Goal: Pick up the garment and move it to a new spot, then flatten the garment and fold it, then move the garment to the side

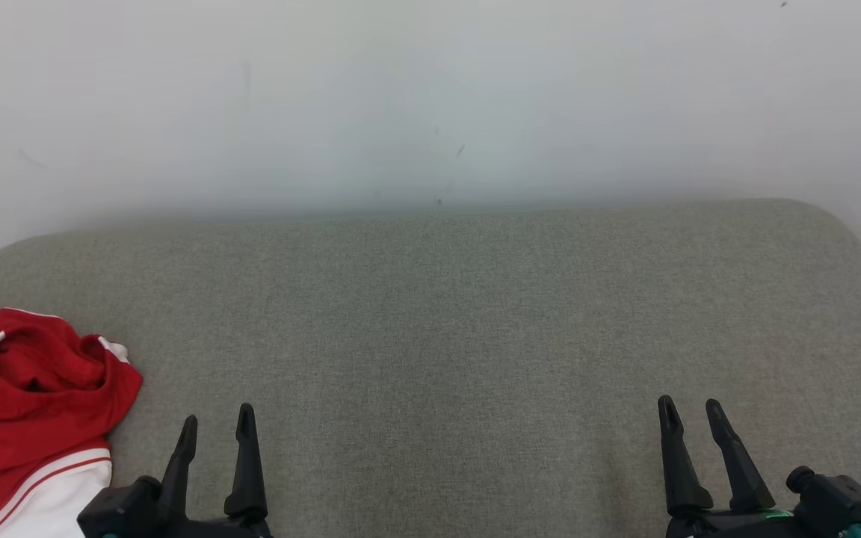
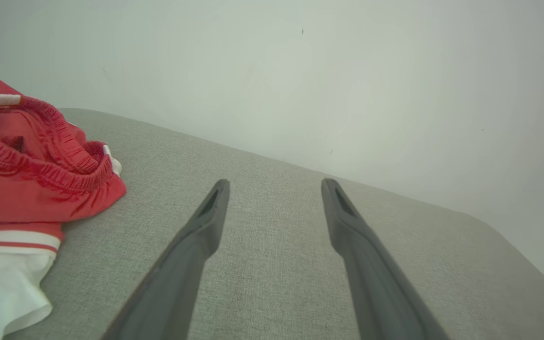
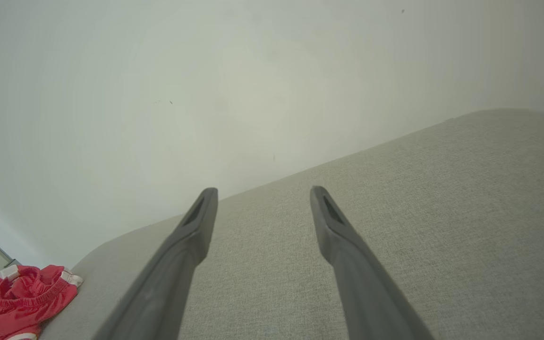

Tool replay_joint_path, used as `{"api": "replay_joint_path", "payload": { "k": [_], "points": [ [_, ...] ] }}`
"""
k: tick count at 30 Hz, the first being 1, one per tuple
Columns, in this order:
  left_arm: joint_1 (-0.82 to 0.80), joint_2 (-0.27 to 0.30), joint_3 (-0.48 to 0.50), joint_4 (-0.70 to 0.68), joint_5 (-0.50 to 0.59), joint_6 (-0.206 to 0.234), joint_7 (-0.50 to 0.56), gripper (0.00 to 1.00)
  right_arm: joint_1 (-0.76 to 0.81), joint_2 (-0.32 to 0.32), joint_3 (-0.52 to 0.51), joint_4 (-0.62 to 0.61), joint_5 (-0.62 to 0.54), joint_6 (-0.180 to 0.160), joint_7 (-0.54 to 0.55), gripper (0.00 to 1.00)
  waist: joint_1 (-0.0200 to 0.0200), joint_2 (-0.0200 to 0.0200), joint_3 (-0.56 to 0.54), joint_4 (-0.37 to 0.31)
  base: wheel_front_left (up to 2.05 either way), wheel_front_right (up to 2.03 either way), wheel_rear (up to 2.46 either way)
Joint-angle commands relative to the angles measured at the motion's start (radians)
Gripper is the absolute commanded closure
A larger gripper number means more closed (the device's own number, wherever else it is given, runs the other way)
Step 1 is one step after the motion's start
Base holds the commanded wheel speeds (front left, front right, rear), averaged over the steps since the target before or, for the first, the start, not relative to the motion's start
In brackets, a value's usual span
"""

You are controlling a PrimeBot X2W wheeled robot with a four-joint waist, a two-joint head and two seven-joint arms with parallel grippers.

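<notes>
Lying crumpled at the far left edge of the grey fabric cushion (image 1: 475, 314): red-and-white shorts (image 1: 34, 403), elastic waistband bunched on top, white hem nearest. Just right of them, left gripper (image 1: 217, 415), released, fingers spread, near the cloth but not touching. Well apart, at the right, right gripper (image 1: 690, 403), likewise released, grasping nothing. Behind, white wall (image 1: 430, 97).

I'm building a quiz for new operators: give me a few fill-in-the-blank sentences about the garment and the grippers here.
1. The crumpled garment is white and ____.
2. The left gripper and the right gripper are both ____ and empty.
3. The garment lies nearer the ____ gripper.
Missing words: red; open; left.
</notes>
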Motion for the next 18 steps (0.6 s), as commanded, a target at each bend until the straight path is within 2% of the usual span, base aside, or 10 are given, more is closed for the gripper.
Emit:
{"api": "replay_joint_path", "payload": {
  "k": [1, 18],
  "points": [
    [0.004, 0.007, -0.005, -0.010, 0.036, 0.005, -0.011, 0.00, -0.006, 0.004, -0.007, -0.005, -0.032, -0.001, -0.008, 0.00, 0.0000, 0.0000, -0.002, 0.000, 0.00, 0.00, 0.00],
    [0.023, 0.003, -0.035, -0.007, 0.187, 0.018, -0.055, 0.00, -0.005, 0.026, -0.033, 0.001, -0.195, -0.002, -0.018, 0.00, 0.0000, 0.0000, -0.014, 0.003, 0.00, 0.00, 0.00]
  ]
}}
